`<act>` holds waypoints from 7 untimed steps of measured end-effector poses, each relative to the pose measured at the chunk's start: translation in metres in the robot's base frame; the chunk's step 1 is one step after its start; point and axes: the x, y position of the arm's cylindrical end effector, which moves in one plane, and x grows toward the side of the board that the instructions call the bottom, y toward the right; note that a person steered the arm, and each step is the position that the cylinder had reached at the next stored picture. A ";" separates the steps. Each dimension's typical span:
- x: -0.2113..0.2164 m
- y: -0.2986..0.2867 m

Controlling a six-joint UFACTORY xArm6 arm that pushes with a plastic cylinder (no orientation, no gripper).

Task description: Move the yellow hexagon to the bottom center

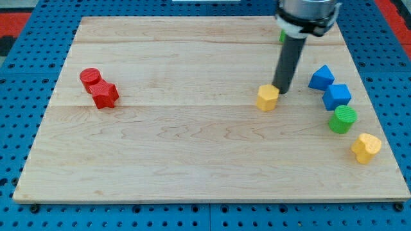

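Observation:
The yellow hexagon (pixel 268 97) lies on the wooden board (pixel 192 147), right of centre, about mid-height in the view. My tip (pixel 280 90) stands just behind it on its upper right side, touching or nearly touching it. The dark rod rises from there to the arm at the view's top.
A red cylinder (pixel 90 77) and a red star-like block (pixel 104 95) sit together at the left. On the right edge are a blue triangular block (pixel 321 77), a blue block (pixel 336 96), a green cylinder (pixel 343 119) and a yellow block (pixel 365 147). A green block (pixel 281 36) shows behind the rod.

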 end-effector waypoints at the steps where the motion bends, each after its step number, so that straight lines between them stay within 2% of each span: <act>1: 0.003 -0.001; 2: 0.012 0.014; 3: 0.021 -0.007; 5: 0.021 -0.131; 6: 0.048 -0.135; 7: 0.089 -0.110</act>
